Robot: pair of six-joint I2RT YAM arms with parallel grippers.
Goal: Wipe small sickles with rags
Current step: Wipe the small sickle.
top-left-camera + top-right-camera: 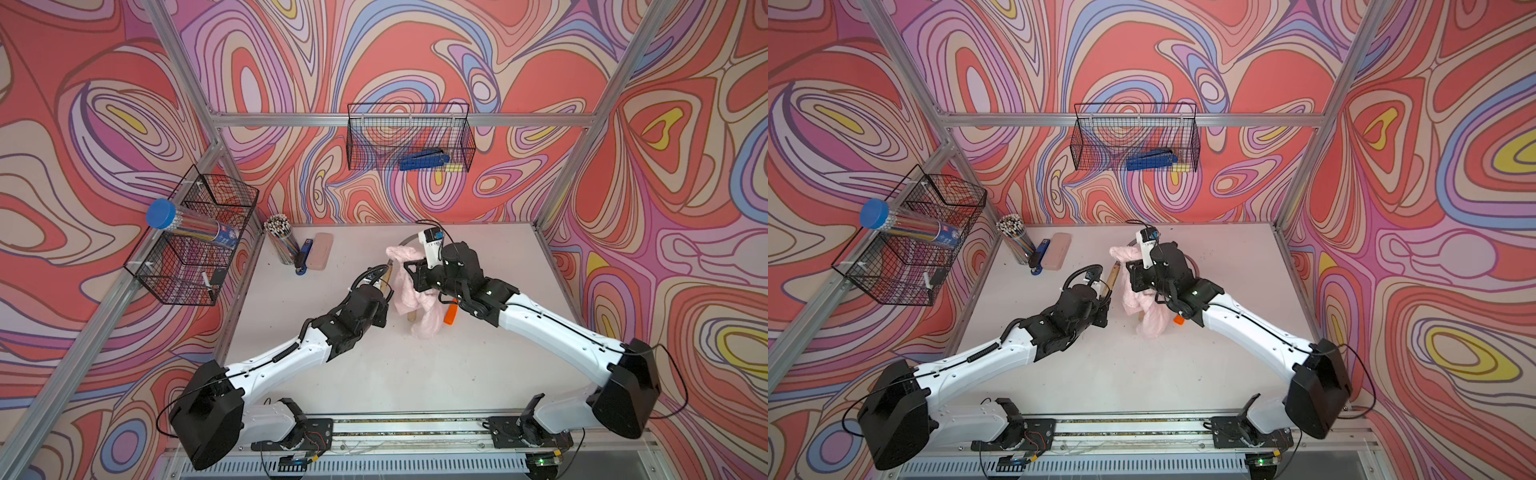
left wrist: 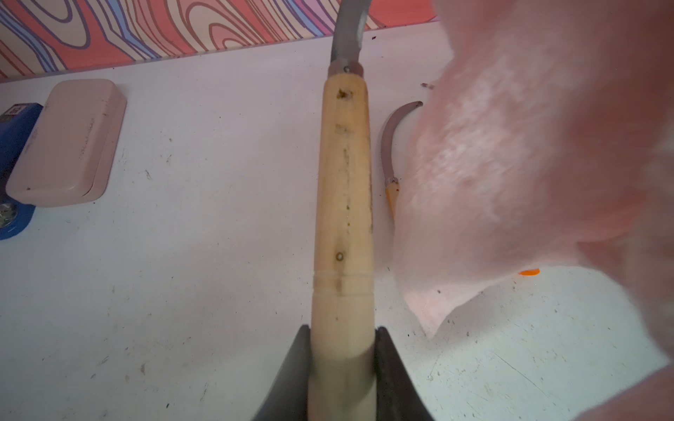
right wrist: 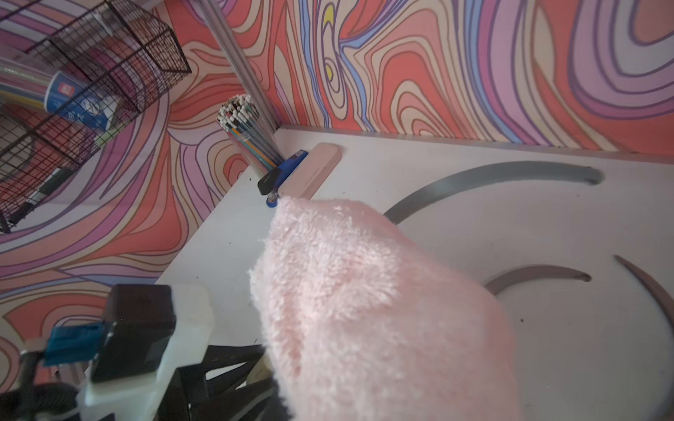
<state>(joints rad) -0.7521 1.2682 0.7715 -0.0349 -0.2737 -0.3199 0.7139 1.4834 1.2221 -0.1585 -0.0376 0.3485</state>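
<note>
A: Grip check?
B: Pinched sickle handle (image 2: 344, 182) in left end effector (image 2: 343, 357); bunched rag (image 3: 364, 310) in right end effector (image 1: 409, 272), hanging beside sickle, above tabletop (image 1: 374, 374).
A: Technique?
B: Probably needed steady handle, rag drawn tipward.

We take this for a robot test booth, probably in a lab: an aluminium frame (image 1: 291, 120) carries swirl-printed walls (image 1: 83, 124), two robot arms (image 1: 282, 357) sit on a rail (image 1: 415, 424) at the white table's (image 1: 374, 374) edge, and wire baskets (image 1: 409, 137) hang above.
</note>
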